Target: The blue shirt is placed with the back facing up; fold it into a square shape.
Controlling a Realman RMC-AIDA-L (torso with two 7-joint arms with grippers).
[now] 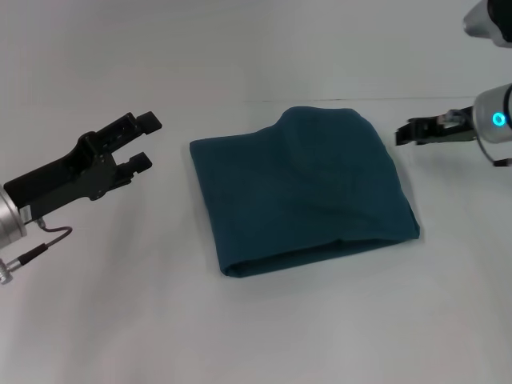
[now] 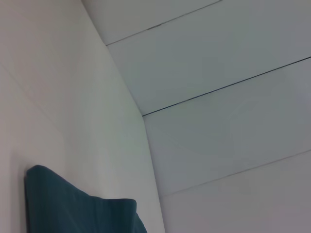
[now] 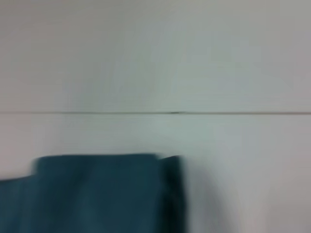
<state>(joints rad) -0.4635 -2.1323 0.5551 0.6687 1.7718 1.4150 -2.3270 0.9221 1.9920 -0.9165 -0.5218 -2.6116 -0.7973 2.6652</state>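
On the white table point(image 1: 120, 304), centre: blue shirt point(image 1: 300, 188) folded roughly square. Left gripper point(image 1: 138, 142) at 9 o'clock, fingers apart, empty. Right gripper point(image 1: 404, 134) at 2 o'clock, fingers slightly apart.

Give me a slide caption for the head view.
Blue shirt folded roughly square on white table, both arms clear.

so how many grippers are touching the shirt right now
0. The left gripper hangs open beside the shirt on its left; the right gripper sits off its far right corner.
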